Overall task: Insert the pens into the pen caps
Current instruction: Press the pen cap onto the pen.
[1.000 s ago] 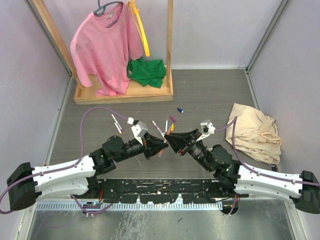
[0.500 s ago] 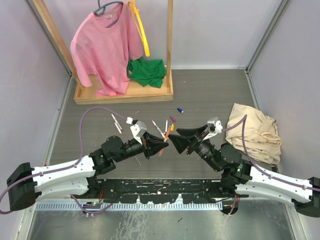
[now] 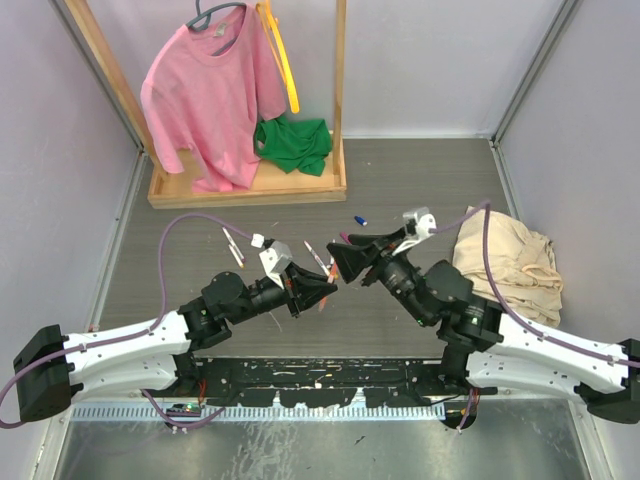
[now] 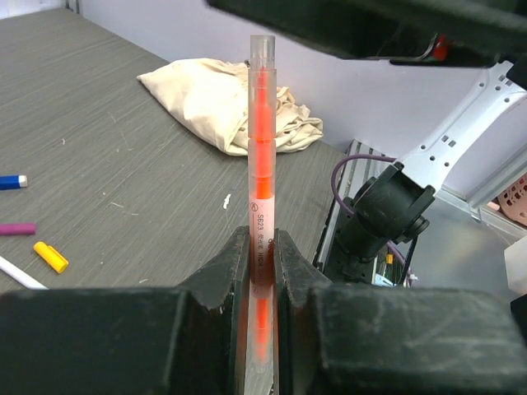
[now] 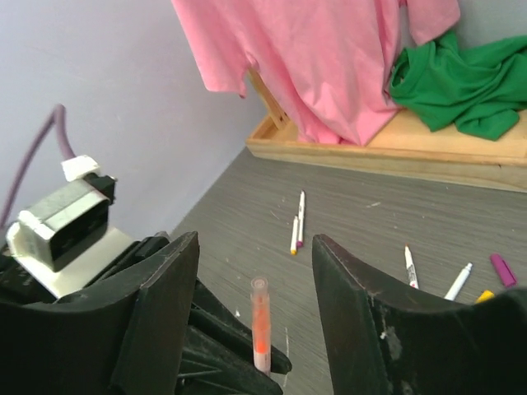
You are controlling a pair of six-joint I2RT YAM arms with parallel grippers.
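Note:
My left gripper (image 4: 262, 247) is shut on an orange pen (image 4: 262, 156) and holds it upright; the pen has a clear cap on its top end. In the top view the left gripper (image 3: 322, 290) sits at table centre. My right gripper (image 3: 340, 257) is open and empty, just beyond the pen. In the right wrist view the orange pen (image 5: 260, 325) stands below and between the spread right fingers (image 5: 165, 304). Loose pens (image 5: 297, 222) lie on the table, with a yellow cap (image 4: 51, 257), a magenta cap (image 4: 16, 229) and a blue cap (image 3: 359, 219).
A beige cloth (image 3: 510, 265) lies at the right. A wooden rack (image 3: 250, 185) at the back holds a pink shirt (image 3: 210, 90), a green cloth (image 3: 293, 143) and a yellow strap (image 3: 283, 60). Grey walls close in both sides.
My right gripper has pulled back from the left gripper's pen tip, then moved toward the far side with its jaws wide. The left gripper and the orange pen have stayed put.

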